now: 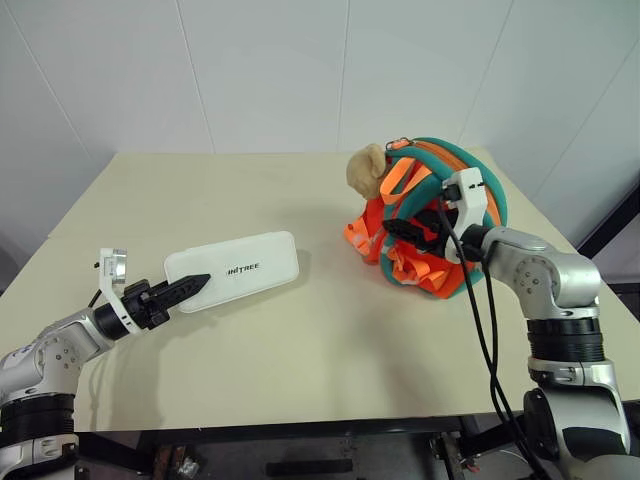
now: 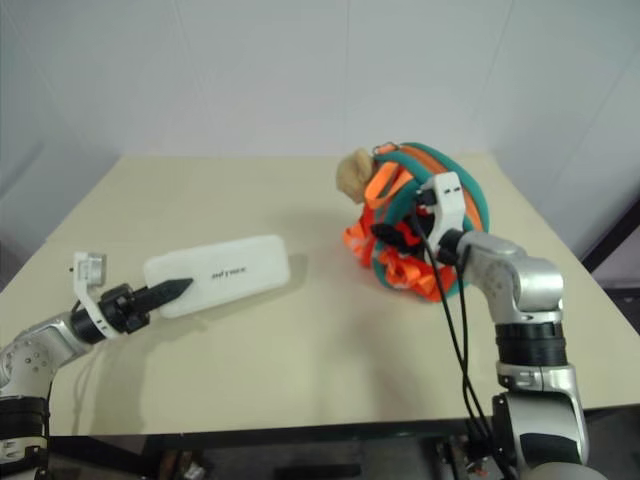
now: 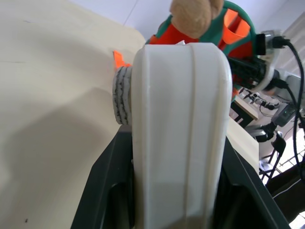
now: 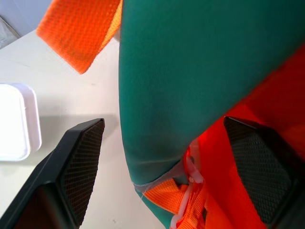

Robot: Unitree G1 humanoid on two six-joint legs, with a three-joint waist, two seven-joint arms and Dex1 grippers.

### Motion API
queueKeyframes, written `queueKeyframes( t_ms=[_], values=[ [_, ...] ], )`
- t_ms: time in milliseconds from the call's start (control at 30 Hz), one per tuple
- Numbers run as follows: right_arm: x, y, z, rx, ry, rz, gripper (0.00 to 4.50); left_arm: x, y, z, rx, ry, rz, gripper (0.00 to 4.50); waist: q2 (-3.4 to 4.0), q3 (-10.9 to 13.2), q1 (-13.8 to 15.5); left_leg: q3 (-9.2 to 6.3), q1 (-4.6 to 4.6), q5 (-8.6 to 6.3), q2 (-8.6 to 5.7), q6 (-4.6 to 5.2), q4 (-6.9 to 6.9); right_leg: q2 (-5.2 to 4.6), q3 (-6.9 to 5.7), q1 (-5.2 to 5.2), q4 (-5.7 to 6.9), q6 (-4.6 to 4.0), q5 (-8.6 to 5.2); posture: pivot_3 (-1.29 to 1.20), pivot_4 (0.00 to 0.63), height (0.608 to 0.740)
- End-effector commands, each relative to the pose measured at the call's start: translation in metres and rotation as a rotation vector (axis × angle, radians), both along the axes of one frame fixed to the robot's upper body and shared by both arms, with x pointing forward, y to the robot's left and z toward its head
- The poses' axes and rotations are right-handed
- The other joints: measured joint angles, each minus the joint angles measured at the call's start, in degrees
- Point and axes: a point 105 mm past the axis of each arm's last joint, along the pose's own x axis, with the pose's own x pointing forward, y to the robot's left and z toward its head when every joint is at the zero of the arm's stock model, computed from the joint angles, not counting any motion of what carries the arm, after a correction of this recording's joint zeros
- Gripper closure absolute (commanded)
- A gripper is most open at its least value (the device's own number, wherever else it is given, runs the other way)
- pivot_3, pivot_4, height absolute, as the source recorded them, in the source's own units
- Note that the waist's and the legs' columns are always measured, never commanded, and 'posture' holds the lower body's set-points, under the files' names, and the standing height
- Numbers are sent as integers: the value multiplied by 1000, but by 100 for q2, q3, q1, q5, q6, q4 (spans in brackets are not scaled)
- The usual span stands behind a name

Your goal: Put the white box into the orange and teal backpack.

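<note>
A: Where's the white box [image 1: 234,269]?

B: Held up off the table [image 1: 300,340], with the left gripper [image 1: 190,286] clamped on its near short end. In the left wrist view the box's edge sits wedged between the two black fingers [image 3: 107,191].

A: And the orange and teal backpack [image 1: 430,215]?

B: Well apart from that gripper, across the table on the right side, bunched up with its tan plush ball [image 1: 366,170] facing the box.

A: What about the right gripper [image 1: 405,231]?

B: It is right at the backpack, jaws spread wide. A teal strap [image 4: 190,86] and orange webbing [image 4: 81,28] lie between its fingers, neither pad pressing on them
</note>
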Motion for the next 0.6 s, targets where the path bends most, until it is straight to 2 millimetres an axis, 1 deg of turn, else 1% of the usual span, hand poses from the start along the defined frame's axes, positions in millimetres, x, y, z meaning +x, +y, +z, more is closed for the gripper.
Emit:
queueKeyframes(
  t_ms=[33,133,233,333,400,533,600],
  values=[
    [7,12,12,33,-42,1,281,-6,3,16,-14,-72,8,3148,0,0,-24,0,0,0,0,0,1,0,0,0,1,0,0,0,150,740],
    [12,29,17,92,-47,26,281,-6,1,16,-20,-74,5,3148,0,0,-71,1,2,3,2,-1,2,1,2,-2,8,-3,3,0,150,740],
    [14,37,15,105,-44,34,281,-6,-1,17,-23,-76,-1,3148,-2,-1,-91,0,1,6,2,-3,1,1,2,-7,19,-3,3,0,150,740],
    [19,40,6,99,-39,-5,281,-7,0,16,-23,-74,3,3148,-3,-2,-107,1,0,6,2,-3,1,1,3,-9,18,-3,3,0,150,740],
    [25,39,4,95,-56,-65,281,-7,0,15,-24,-73,4,3148,-5,-3,-115,1,0,6,2,-3,1,1,3,-10,20,-3,3,0,150,740],
    [35,34,8,65,-120,-206,281,-8,-2,14,-28,-69,2,3148,-6,-4,-135,3,0,9,2,-7,1,1,9,-21,34,-3,3,0,150,740],
    [35,39,9,61,-136,-226,281,-8,-2,13,-28,-66,1,3148,-6,-4,-138,4,0,11,3,-9,1,1,11,-25,40,-4,3,0,150,740]
  ],
)
